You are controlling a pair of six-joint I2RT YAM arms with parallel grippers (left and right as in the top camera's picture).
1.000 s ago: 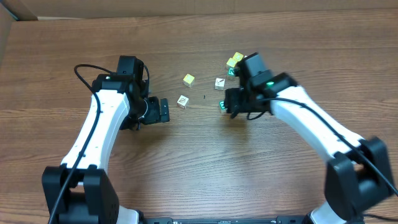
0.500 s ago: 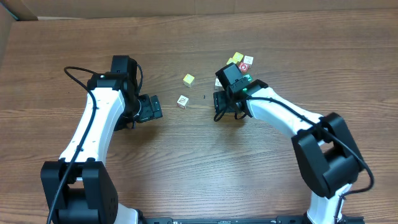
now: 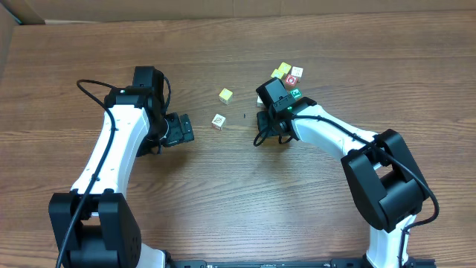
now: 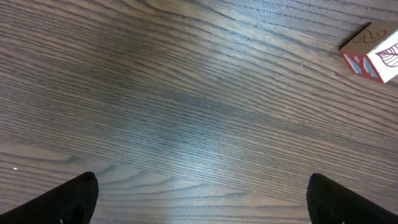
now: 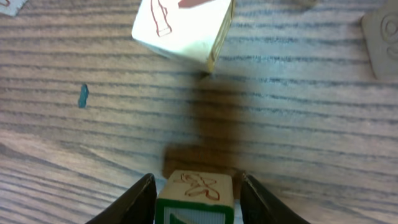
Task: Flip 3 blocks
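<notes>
Two grippers low over the wooden table (image 3: 238,201), seen from overhead: left gripper (image 3: 190,129) spread wide and empty, just left of a white-faced block (image 3: 219,121); right gripper (image 3: 262,130) tipped down, its target hidden under the wrist; a yellow cube (image 3: 225,95) and a red-faced cube (image 3: 292,80) beyond.

From the left wrist: mostly bare wood, the white-faced block (image 4: 373,53) ahead at the upper right, untouched.

From the right wrist: closing on the teal-green block (image 5: 198,186), fingers (image 5: 140,199) at both sides, down at table level.

Risk, as a judgement: little finger overlap, so liable to slip out or drag rather than turn; liable also to bump the second white block (image 5: 183,25) just ahead.
</notes>
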